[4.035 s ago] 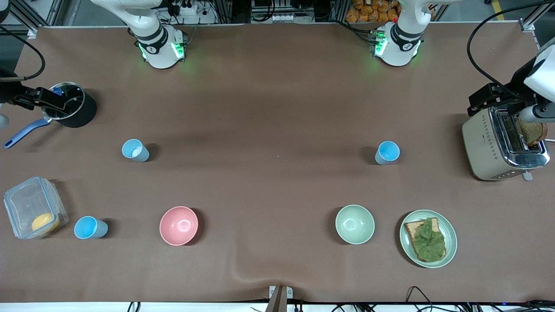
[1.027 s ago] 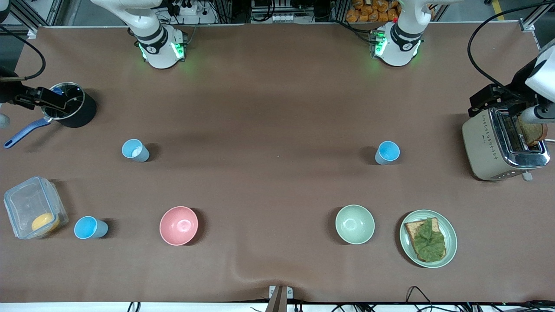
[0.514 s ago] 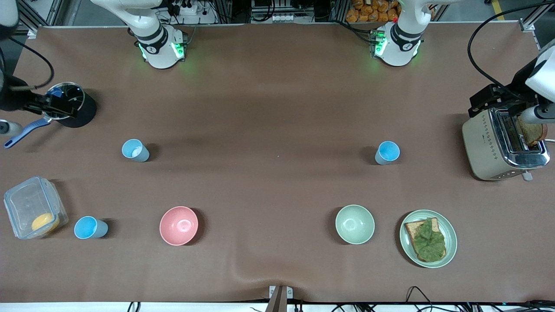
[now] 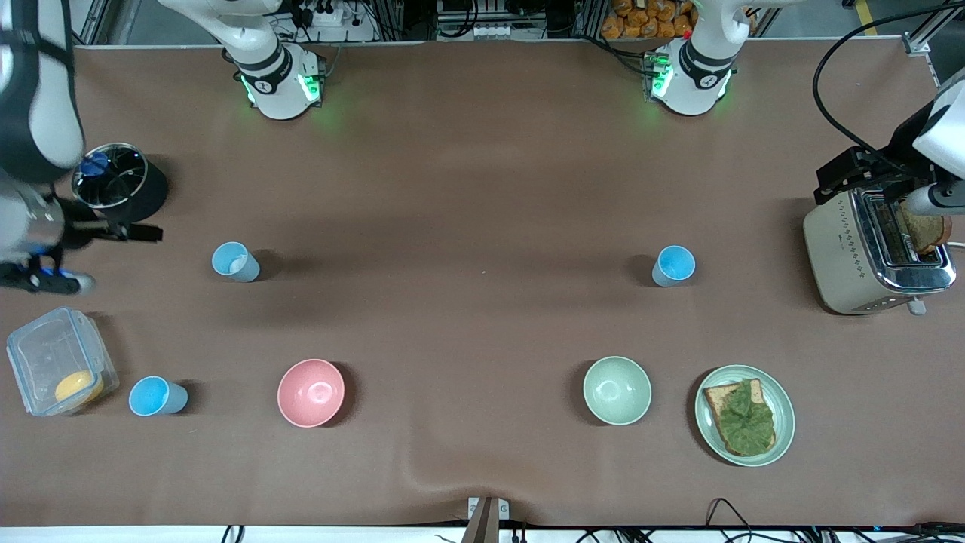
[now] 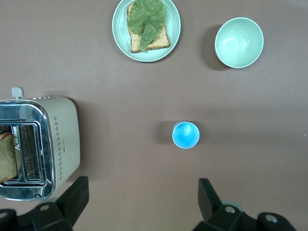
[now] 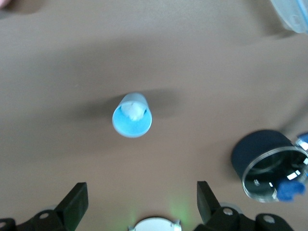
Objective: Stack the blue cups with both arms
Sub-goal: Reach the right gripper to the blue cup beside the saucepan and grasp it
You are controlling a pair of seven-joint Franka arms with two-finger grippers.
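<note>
Three blue cups stand upright and apart on the brown table. The paler cup (image 4: 234, 262) (image 6: 132, 117), with a white patch inside, is toward the right arm's end. A second cup (image 4: 157, 397) stands beside the clear container, nearer the front camera. The third cup (image 4: 673, 265) (image 5: 186, 134) is toward the left arm's end. My right gripper (image 6: 141, 193) hangs open and empty, high over the table next to the black pot. My left gripper (image 5: 143, 188) is open and empty, high beside the toaster. The right arm (image 4: 34, 113) and left arm (image 4: 938, 128) show at the table's two ends.
A pink bowl (image 4: 310, 392) and a pale green bowl (image 4: 617, 390) sit nearer the front camera. A green plate (image 4: 780, 392) carries toast with lettuce. A toaster (image 4: 852, 256) holding bread, a black pot (image 4: 143, 197) and a clear container (image 4: 45, 354) stand at the table's ends.
The right arm has swung down and away from the pot, coming toward the front camera; it now covers the pot's blue handle. The left arm and all cups have not moved.
</note>
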